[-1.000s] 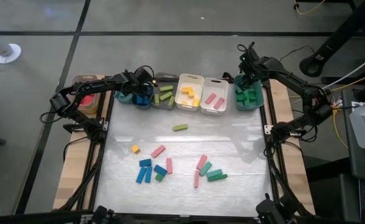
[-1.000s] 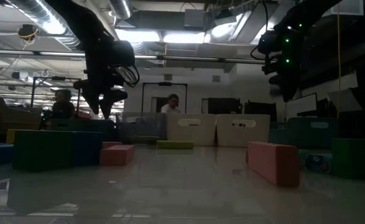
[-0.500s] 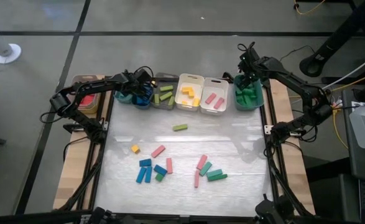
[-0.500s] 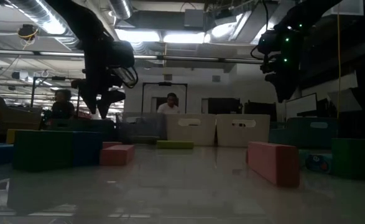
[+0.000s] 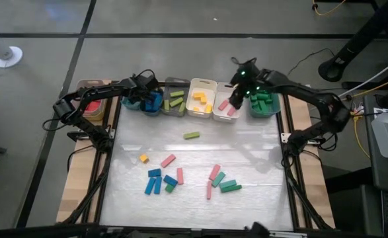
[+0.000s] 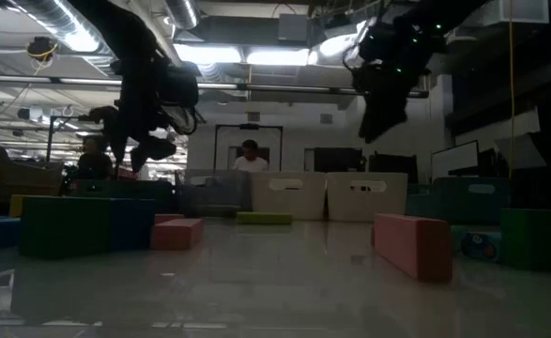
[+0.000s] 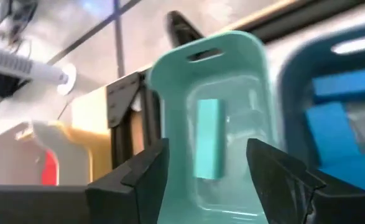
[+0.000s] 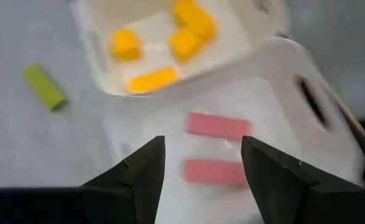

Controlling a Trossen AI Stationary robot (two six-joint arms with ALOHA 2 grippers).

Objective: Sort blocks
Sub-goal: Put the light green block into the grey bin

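Loose blocks lie flat on the table: a lime one, a yellow cube, pink bars, a blue cluster and green ones. My left gripper hovers open over the teal bin, where a teal block lies on the floor. My right gripper hovers open above the white bin, which holds two pink blocks. Nothing is between either pair of fingers.
A row of bins stands along the far edge: a teal one, a blue one, a grey one with lime blocks, a white one with yellow blocks, another white one with pink blocks, and a green one with green blocks. A tan bin sits off the table's far left corner.
My right gripper has swung from above the green bin toward the table's left and now hangs over the white bin with the pink blocks. My left gripper has stayed over the teal bin and turned at the wrist.
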